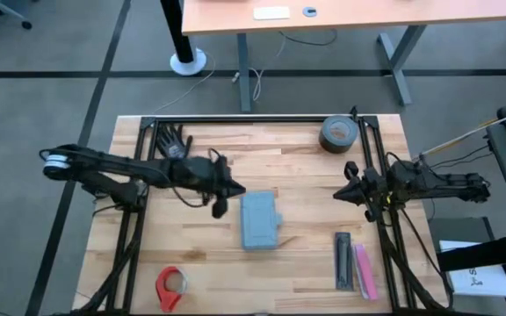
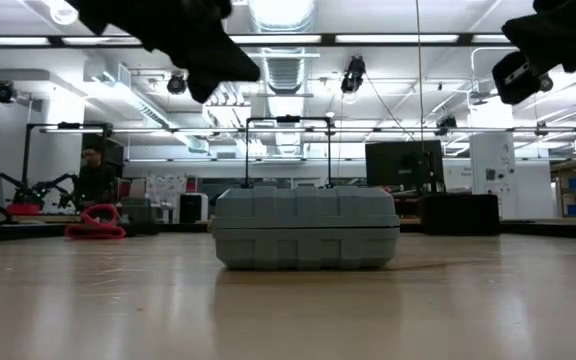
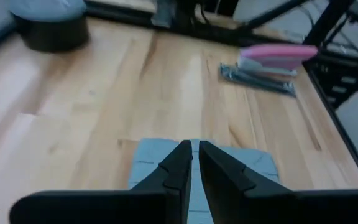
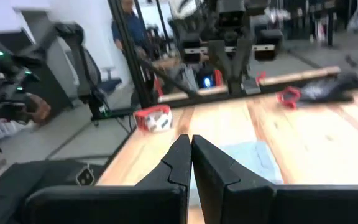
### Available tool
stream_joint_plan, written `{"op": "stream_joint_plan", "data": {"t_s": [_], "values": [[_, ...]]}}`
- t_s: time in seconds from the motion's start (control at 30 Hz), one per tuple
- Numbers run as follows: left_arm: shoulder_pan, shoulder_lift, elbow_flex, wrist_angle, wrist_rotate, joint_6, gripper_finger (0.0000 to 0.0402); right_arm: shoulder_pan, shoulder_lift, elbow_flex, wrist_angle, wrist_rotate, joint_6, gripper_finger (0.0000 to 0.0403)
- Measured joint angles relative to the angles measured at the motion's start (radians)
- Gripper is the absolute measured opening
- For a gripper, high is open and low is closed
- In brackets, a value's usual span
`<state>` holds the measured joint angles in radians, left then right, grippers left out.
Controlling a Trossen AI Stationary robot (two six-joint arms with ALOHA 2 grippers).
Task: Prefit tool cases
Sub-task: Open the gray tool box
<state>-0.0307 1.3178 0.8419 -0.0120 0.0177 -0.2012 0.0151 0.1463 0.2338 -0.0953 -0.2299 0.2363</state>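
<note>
The blue-grey tool case point(image 1: 260, 219) lies closed and flat on the wooden table's middle, with its handle bump toward the table's right. In the low view the case point(image 2: 306, 228) rests on its broad underside. My left gripper point(image 1: 235, 190) hangs in the air just off the case's far left corner, shut with nothing between its fingers. In its wrist view the left gripper point(image 3: 194, 149) points slantwise down over the case point(image 3: 247, 163). My right gripper point(image 1: 341, 195) is held up at the table's right side, level and shut on nothing. In its own view the right gripper point(image 4: 190, 140) faces the case point(image 4: 247, 155).
A dark tape roll point(image 1: 338, 133) stands at the far right. A black glove point(image 1: 172, 140) lies at the far left and a red tape roll point(image 1: 171, 285) at the near left. Narrow black and pink bars point(image 1: 354, 262) lie near the front right. Black frame rails point(image 1: 253, 119) border the table.
</note>
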Motion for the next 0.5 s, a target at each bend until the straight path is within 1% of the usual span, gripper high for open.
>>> {"op": "stream_joint_plan", "data": {"t_s": [0.1, 0.2, 0.37, 0.43, 0.5], "values": [[-0.035, 0.091, 0.054, 0.002, 0.001, 0.0, 0.0036, 0.0, 0.078, 0.09, -0.127, 0.023, 0.001, 0.0], [-0.064, 0.164, 0.104, 0.001, 0.0, 0.002, 0.0036, 0.0, 0.177, 0.174, -0.193, 0.025, 0.006, 0.0], [-0.095, 0.238, 0.174, -0.01, 0.0, -0.024, 0.0036, 0.005, 0.332, 0.242, -0.207, 0.031, 0.041, 0.0], [-0.104, 0.252, 0.188, -0.02, -0.016, -0.036, 0.0036, 0.018, 0.381, 0.252, -0.208, 0.034, 0.061, 0.0], [-0.108, 0.262, 0.197, -0.024, -0.038, -0.05, 0.0036, 0.044, 0.434, 0.258, -0.207, 0.062, 0.085, 0.0]]}}
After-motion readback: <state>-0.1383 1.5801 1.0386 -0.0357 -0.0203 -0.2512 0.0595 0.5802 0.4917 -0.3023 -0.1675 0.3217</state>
